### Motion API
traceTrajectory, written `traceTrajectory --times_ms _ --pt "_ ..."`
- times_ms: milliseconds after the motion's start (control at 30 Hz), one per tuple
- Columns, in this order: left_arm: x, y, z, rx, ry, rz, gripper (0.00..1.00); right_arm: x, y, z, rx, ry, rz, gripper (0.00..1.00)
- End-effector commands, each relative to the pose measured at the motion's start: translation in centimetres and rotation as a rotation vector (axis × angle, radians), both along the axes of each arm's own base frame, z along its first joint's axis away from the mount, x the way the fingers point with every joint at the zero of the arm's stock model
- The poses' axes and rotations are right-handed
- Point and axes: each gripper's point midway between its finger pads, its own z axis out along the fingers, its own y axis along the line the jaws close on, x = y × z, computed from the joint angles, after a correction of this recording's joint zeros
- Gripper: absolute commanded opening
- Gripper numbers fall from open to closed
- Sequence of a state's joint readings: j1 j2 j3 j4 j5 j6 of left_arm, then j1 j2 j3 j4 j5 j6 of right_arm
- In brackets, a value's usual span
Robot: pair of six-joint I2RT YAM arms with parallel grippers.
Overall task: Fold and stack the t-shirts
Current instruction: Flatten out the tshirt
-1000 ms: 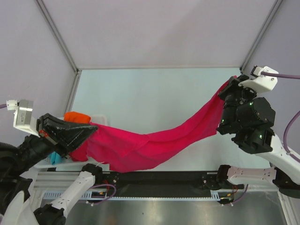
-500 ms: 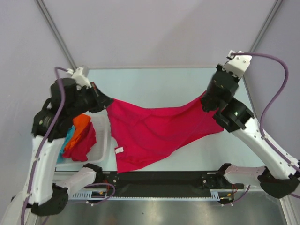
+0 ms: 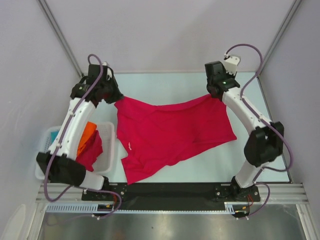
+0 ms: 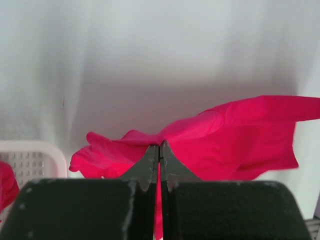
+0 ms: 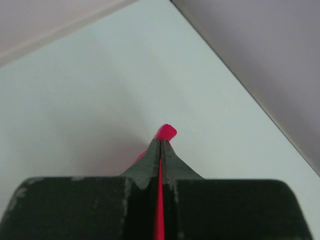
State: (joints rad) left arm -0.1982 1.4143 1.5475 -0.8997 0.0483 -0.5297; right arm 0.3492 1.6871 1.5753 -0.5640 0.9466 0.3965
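You are holding the red t-shirt (image 3: 170,132) stretched between both arms above the table (image 3: 165,85), with its near part trailing on the surface. The left end effector (image 3: 114,98) and right end effector (image 3: 214,93) are each pressed together, pinching a far corner. Aim at lowering both evenly, keeping tension. The near hem is possibly curling under.

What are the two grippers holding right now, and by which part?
Both hold one crimson t-shirt: the left gripper pinches its far left corner, the right gripper its far right corner.
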Motion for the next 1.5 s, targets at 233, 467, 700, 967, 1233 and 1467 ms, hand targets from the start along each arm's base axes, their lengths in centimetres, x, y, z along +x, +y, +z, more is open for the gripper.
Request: traceTrajectory --times_ms 233,467,700,967,1233,1467 --pt "11.9 2.7 2.5 0.118 -0.103 0.122 0.00 8.3 -0.6 -2.9 0.053 -0.004 -0.038 0.00" --pt "17.5 3.7 1.8 0.132 -0.094 0.156 0.00 12.8 -1.7 -2.9 0.057 -0.019 -0.066 0.00" --pt "19.3 5.5 -3.5 0.128 -0.004 0.195 0.00 16.0 -1.8 -5.0 0.056 -0.007 -0.067 0.00" --pt "21.0 5.4 -7.2 0.082 0.034 0.196 0.04 17.0 -1.7 -12.1 0.099 0.103 -0.036 0.06" --pt "20.0 5.3 -9.2 0.093 0.086 0.188 0.49 17.1 -0.1 -14.1 0.134 0.130 0.014 0.34" --pt "17.6 4.7 -9.2 0.096 0.118 0.152 0.50 16.2 1.4 -11.2 0.123 0.109 0.056 0.33"
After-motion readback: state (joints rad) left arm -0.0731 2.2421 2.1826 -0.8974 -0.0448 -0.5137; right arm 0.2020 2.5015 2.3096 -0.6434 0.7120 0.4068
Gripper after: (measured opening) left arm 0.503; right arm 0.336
